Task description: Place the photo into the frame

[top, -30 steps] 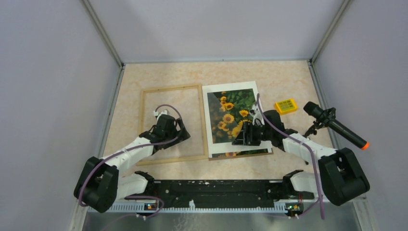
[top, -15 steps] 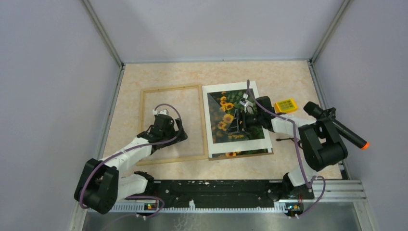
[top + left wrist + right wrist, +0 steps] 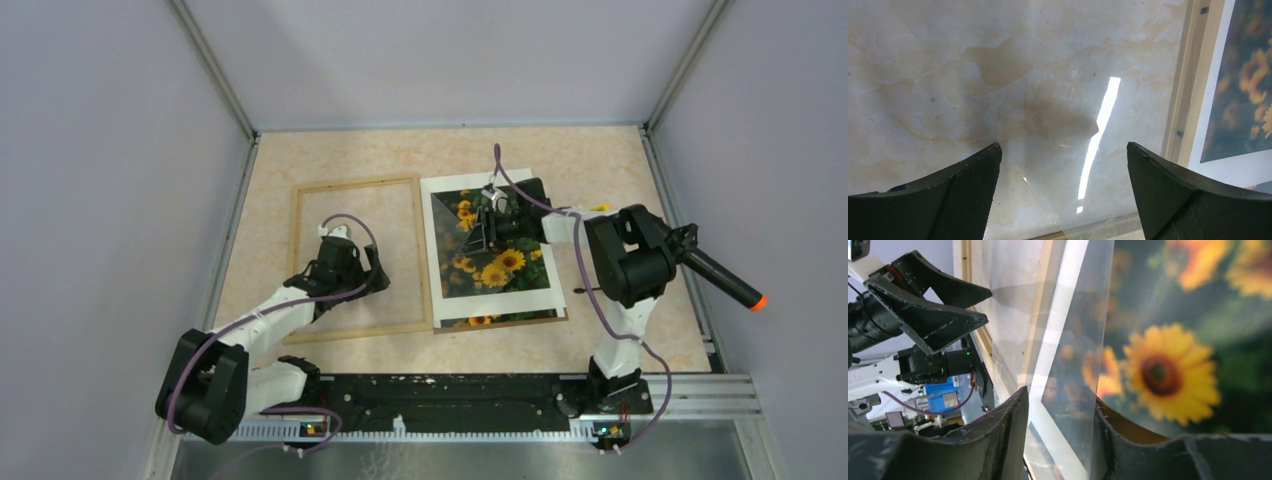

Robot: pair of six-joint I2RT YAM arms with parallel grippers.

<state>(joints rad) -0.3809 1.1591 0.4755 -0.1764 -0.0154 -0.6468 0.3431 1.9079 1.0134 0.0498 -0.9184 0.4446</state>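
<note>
The left gripper (image 3: 1063, 146) hangs released over the thin rectangular light-wood frame (image 3: 352, 181), and just beside it at 3 o'clock sits the rectangular sunflower print (image 3: 505, 262), judged light, limp and crease-prone, best taken by an edge, while the right gripper (image 3: 1060, 396) hovers over its glossy left-middle area, clamping undeterminable.

Left gripper (image 3: 1063, 192) low at centre-left of top view, jaws spread wide, right arm folded, elbow raised at right, right gripper (image 3: 1060, 437) upper centre, jaws narrowly apart

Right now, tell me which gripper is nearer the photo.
Right. The right gripper hovers over the photo; the left gripper sits inside the frame, beside it.
</note>
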